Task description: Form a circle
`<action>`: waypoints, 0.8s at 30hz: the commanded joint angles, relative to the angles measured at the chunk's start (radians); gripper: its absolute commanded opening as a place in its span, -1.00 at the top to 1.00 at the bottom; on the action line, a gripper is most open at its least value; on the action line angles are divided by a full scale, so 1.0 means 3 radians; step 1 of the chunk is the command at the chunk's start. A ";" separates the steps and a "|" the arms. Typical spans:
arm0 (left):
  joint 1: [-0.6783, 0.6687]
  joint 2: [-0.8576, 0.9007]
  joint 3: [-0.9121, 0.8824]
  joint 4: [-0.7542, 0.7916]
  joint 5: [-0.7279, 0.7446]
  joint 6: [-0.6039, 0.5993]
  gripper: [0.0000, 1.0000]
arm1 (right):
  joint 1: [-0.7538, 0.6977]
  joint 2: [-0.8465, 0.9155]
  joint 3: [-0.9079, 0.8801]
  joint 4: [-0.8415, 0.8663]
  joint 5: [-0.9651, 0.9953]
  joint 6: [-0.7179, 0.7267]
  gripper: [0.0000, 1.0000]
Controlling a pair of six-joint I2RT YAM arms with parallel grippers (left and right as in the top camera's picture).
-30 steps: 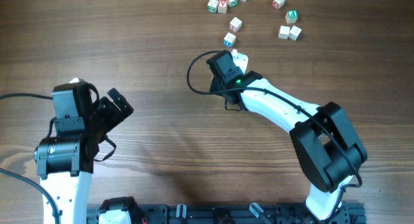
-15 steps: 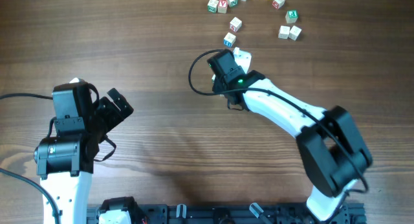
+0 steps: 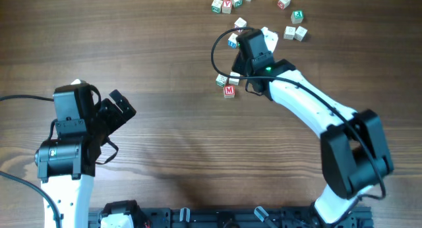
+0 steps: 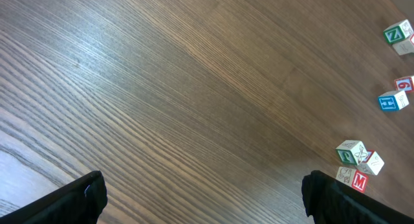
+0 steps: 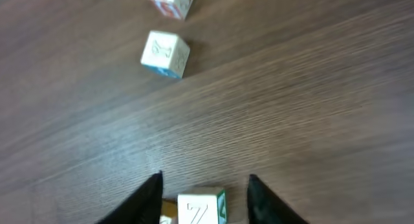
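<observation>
The circle (image 3: 222, 79) is a tight group of three whitish letter cubes left of the right arm's wrist. It includes a red M cube (image 3: 229, 90) and a Z cube (image 3: 233, 78). My right gripper (image 3: 254, 39) hangs beyond the group, jaws open. In the right wrist view the Z cube (image 5: 202, 210) sits between the fingers (image 5: 147, 197), with a gap on each side of my right gripper (image 5: 204, 180). My left gripper (image 3: 121, 105) stays at the left, open and empty. The left wrist view shows the left gripper (image 4: 204, 193) over bare wood, and the group (image 4: 352, 153) at the right.
Several loose letter cubes are scattered along the far edge, from a green one (image 3: 217, 5) to a pair (image 3: 295, 33). A blue-sided cube (image 3: 232, 42) lies just left of the right gripper and shows ahead of it (image 5: 165, 54). A black rail (image 3: 231, 218) runs along the front.
The right arm has swung away from me and to the right, and its jaws have opened. The three grouped cubes it covered now lie in plain view. The left arm has not moved.
</observation>
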 commanded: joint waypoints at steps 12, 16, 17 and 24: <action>0.0018 0.0003 -0.0009 0.0006 -0.0043 -0.0023 -1.00 | -0.0238 0.0340 0.0052 0.0052 -0.0721 0.0434 -0.41; 0.0018 0.0003 -0.0009 0.0006 -0.0043 -0.0023 -1.00 | -0.0238 0.0342 0.0051 -0.0034 -0.0916 0.0340 -0.35; 0.0018 0.0003 -0.0009 0.0006 -0.0043 -0.0023 -1.00 | -0.0240 0.0343 0.0051 -0.0104 -0.0876 0.0507 -0.29; 0.0018 0.0003 -0.0009 0.0006 -0.0043 -0.0023 -1.00 | -0.0242 0.0369 0.0051 -0.0116 -0.0825 0.0717 -0.18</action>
